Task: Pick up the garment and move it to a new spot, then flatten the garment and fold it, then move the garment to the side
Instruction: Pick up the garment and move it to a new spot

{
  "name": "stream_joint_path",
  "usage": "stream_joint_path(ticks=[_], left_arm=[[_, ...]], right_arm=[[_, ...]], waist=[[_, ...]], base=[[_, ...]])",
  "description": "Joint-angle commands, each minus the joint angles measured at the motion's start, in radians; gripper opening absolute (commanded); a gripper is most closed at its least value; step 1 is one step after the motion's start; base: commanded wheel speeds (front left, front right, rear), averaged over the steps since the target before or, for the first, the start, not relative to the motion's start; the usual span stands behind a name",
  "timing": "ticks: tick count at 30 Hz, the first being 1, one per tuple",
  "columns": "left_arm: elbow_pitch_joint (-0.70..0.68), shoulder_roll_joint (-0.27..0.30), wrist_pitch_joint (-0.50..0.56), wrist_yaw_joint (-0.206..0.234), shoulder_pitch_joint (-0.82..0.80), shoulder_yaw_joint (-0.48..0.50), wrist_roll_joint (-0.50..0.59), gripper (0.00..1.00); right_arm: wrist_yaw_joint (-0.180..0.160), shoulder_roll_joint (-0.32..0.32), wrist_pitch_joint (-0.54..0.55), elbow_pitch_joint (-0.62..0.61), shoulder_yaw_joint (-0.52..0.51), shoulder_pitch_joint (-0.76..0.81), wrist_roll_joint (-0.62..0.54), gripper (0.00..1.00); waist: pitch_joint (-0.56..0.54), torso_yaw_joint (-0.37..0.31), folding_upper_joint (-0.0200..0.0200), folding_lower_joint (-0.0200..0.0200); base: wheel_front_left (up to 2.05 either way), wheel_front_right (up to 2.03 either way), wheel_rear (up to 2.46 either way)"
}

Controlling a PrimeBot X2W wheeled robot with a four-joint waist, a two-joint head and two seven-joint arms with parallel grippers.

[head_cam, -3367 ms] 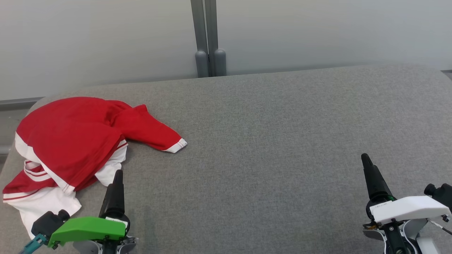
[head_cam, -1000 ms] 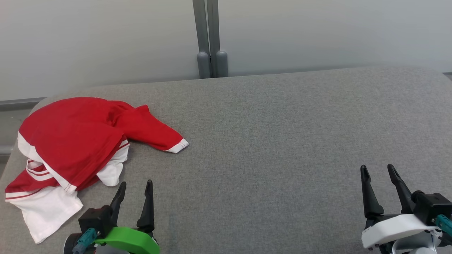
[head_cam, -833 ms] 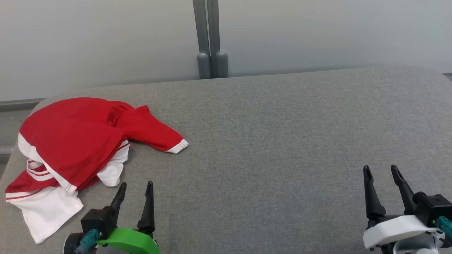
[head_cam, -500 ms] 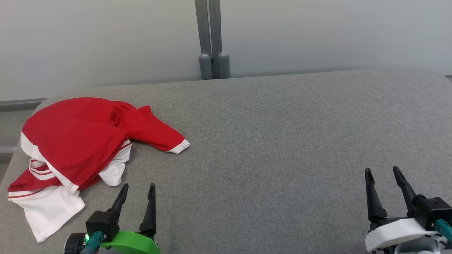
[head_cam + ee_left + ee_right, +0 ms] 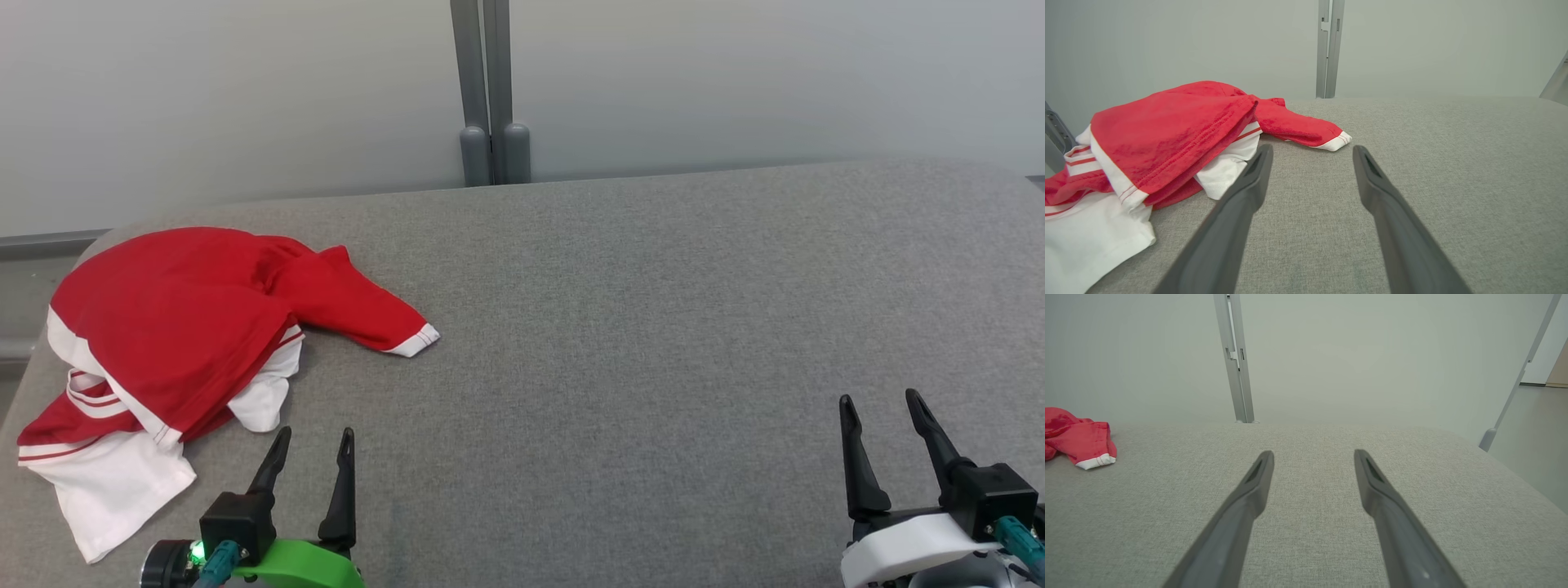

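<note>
Shirt (image 5: 171,327) sits bunched in a heap at the far-left corner of the grey pad (image 5: 653,310). The red body is on top, w/ white panels and red stripes spilling toward the near edge. One red sleeve (image 5: 367,314) w/ a white cuff lies stretched out to the right, flat on the pad.

My left gripper (image 5: 315,433) is at the lower left of the head cam. Its fingers are spread wide w/ nothing between them, tips pointing away from me. It's just on the near side of the shirt's white fold. On the left wrist cam one finger (image 5: 1249,183) overlaps that fold — can't tell if it touches.

My right gripper (image 5: 878,398) is at the lower right, fingers also spread wide and holding nothing. It's over bare pad, well apart from the shirt. On the right wrist cam I see just the cuff end of the sleeve at the far left.

Behind the pad's far edge — pale wall (image 5: 775,73) and a grey post (image 5: 490,82), approx. mid-frame.
</note>
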Motion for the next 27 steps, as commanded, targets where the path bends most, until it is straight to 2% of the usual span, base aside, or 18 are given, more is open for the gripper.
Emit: stream_joint_path(ticks=[1, 15, 27], left_arm=[[0.001, 0.007, -0.001, -0.003, 0.009, 0.003, -0.003, 1.00], [0.003, 0.007, -0.001, -0.003, 0.010, 0.019, -0.007, 1.00], [0.004, 0.006, -0.001, -0.002, 0.013, 0.036, -0.014, 1.00]], right_arm=[[0.000, 0.001, -0.005, -0.003, -0.003, 0.010, 0.004, 1.00], [0.000, 0.003, -0.005, -0.003, -0.005, 0.011, 0.007, 1.00], [0.000, 0.009, -0.005, -0.009, 0.007, -0.010, 0.016, 1.00]], waist=[[0.001, -0.002, -0.0001, 0.0000], [0.003, -0.014, -0.0001, 0.0000], [0.004, 0.006, -0.0001, 0.0000]], base=[[0.00, 0.00, 0.00], [0.00, 0.00, 0.00], [0.00, 0.00, 0.00]])
